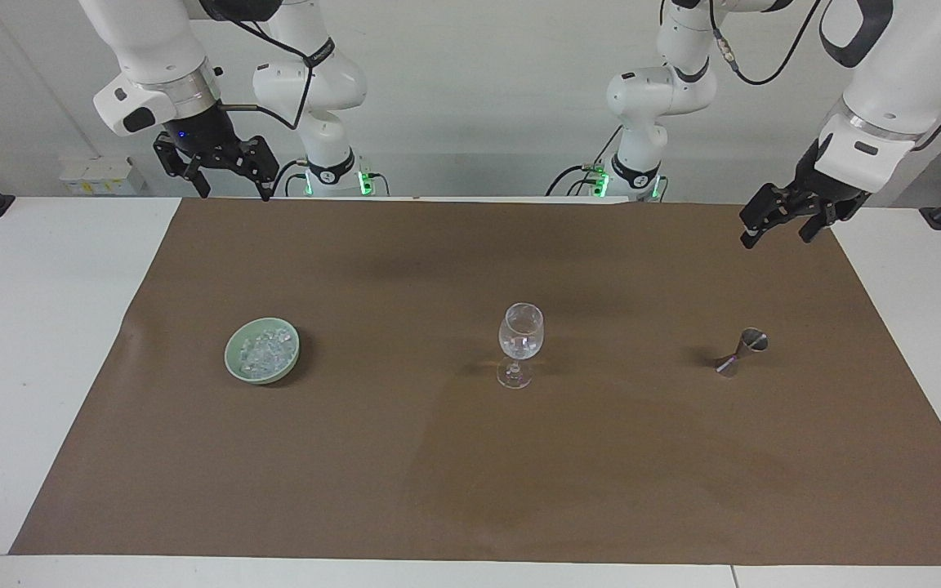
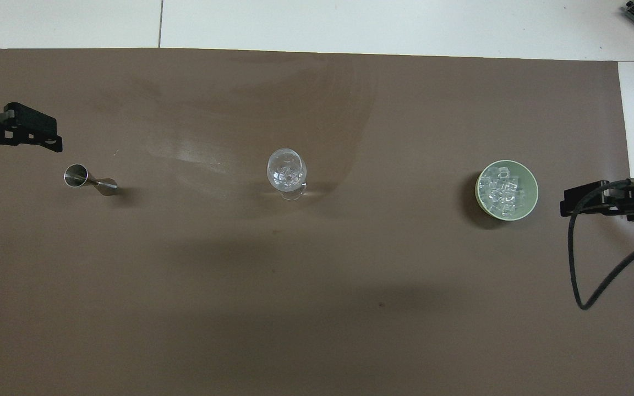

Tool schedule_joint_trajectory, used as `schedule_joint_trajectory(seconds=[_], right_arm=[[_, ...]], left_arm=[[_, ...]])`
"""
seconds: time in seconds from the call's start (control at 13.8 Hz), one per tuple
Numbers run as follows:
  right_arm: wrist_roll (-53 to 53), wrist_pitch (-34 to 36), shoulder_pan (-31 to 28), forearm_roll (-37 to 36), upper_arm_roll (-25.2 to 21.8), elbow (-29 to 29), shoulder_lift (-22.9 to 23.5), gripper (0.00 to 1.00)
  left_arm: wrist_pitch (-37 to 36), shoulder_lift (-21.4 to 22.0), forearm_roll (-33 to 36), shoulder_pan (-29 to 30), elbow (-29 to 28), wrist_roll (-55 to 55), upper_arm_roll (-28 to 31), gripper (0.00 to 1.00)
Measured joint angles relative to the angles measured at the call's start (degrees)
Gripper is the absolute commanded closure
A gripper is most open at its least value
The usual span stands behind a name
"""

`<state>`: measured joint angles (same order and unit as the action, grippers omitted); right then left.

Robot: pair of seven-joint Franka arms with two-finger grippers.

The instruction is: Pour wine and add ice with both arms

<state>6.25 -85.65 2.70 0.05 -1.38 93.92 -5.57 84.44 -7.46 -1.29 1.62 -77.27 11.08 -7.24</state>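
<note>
A clear stemmed wine glass (image 1: 521, 343) stands mid-mat, with glinting ice chunks (image 2: 285, 171) in its bowl. A pale green bowl (image 1: 235, 363) holding several ice chunks (image 1: 265, 349) sits toward the right arm's end; it also shows in the overhead view (image 2: 531, 181). A steel jigger (image 1: 742, 351) sits toward the left arm's end. My left gripper (image 1: 777, 229) hangs open and empty in the air, over the mat near the jigger (image 2: 88, 180). My right gripper (image 1: 234, 189) is open and empty, raised over the mat's edge beside the bowl.
The brown mat (image 1: 438, 474) covers most of the white table (image 1: 37, 343). A black cable (image 2: 586, 275) loops down from the right wrist over the mat's edge. Both arm bases stand at the robots' edge of the table.
</note>
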Motion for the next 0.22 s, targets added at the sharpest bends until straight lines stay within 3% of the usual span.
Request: schedule_joint_trajectory(seconds=[0.22], right_arm=[[0.00,0.00,0.00,0.00,0.00,0.03,-0.01,0.00]], left_arm=[[-0.41,0.14,0.01,-4.30,0.00,-0.45,4.64,0.00]])
